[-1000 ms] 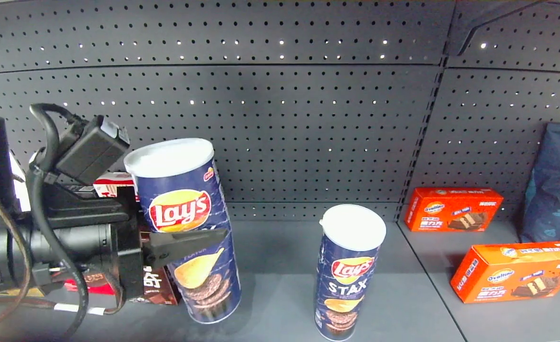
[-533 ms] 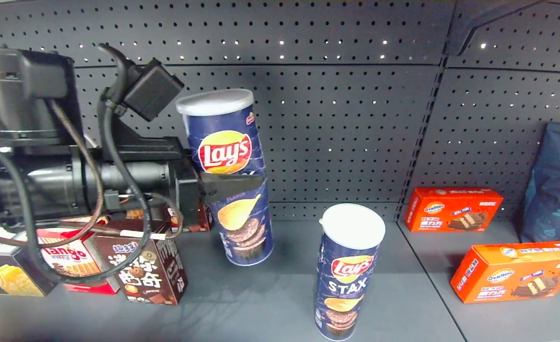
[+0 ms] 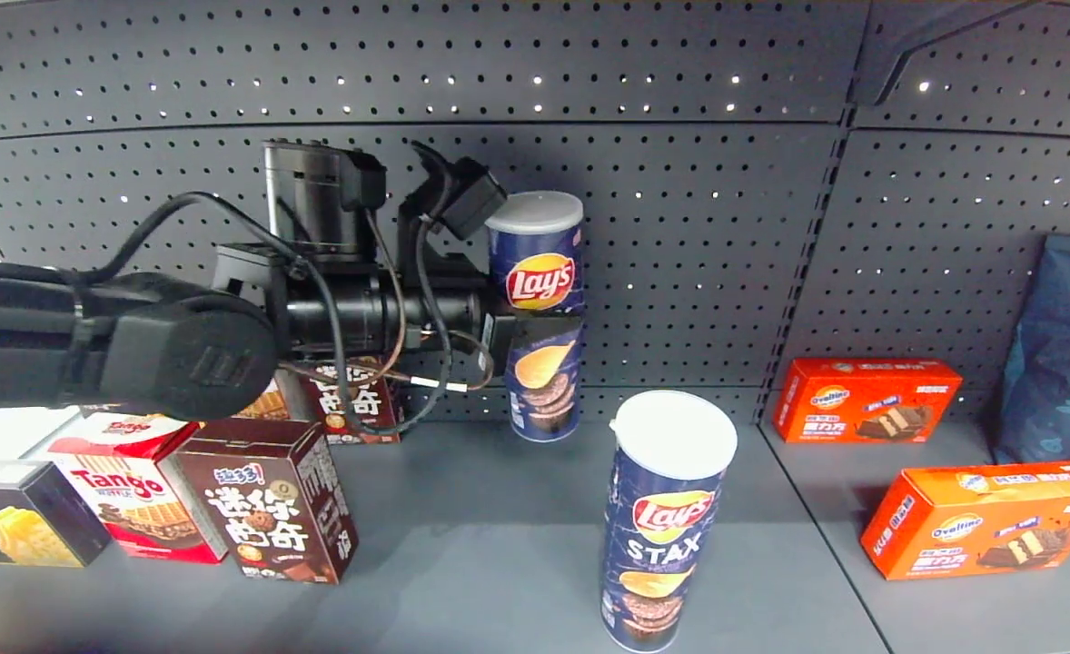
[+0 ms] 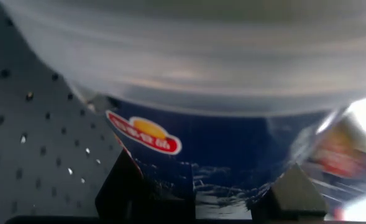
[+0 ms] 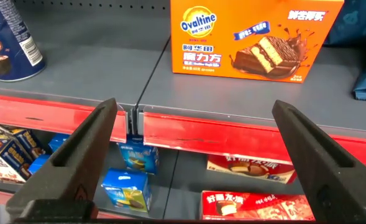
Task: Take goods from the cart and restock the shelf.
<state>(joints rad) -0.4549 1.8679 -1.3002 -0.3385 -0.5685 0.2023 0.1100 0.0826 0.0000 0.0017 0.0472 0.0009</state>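
Observation:
A blue chips can [image 3: 542,263] with a white lid is held upright near the pegboard back wall, its base just over the grey shelf [image 3: 462,563]. My left gripper [image 3: 542,325] is shut on its middle, the arm coming in from the left. The left wrist view has the can [image 4: 220,143] up close, gripped by my left gripper [image 4: 207,199]. A second chips can [image 3: 667,518] stands at the shelf's front centre. My right gripper [image 5: 198,168] is open with nothing in it, in front of the shelf's red edge strip [image 5: 232,134].
Snack boxes stand at the left: a brown box [image 3: 272,509], a red and white box [image 3: 126,490], a dark box [image 3: 8,522]. Two orange boxes [image 3: 862,400] [image 3: 980,518] and a blue bag [image 3: 1062,345] lie at the right. Bare shelf lies between the cans and the boxes.
My left arm has carried the can from the front left to the back centre of the shelf. The standing can and the boxes have stayed put.

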